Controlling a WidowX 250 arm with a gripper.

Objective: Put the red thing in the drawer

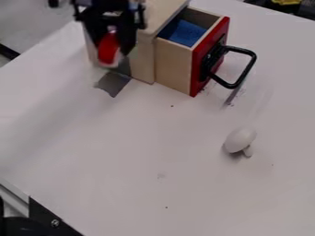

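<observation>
within the pincer (113,48), the red thing (107,49)

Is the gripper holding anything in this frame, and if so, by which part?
The gripper appears to hold the red thing between its fingers; exactly which part they grip cannot be told.

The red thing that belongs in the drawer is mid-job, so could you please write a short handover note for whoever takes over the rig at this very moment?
Hand: at the upper left of the view, closed on the red thing, by the far end of the wooden cabinet from the drawer front.
Drawer: open, with a blue thing inside.
Also out: a white mushroom-shaped thing on the table.
Done: drawer open, red thing in the grasp.
Left: bring it over the drawer opening and release it inside.
</observation>
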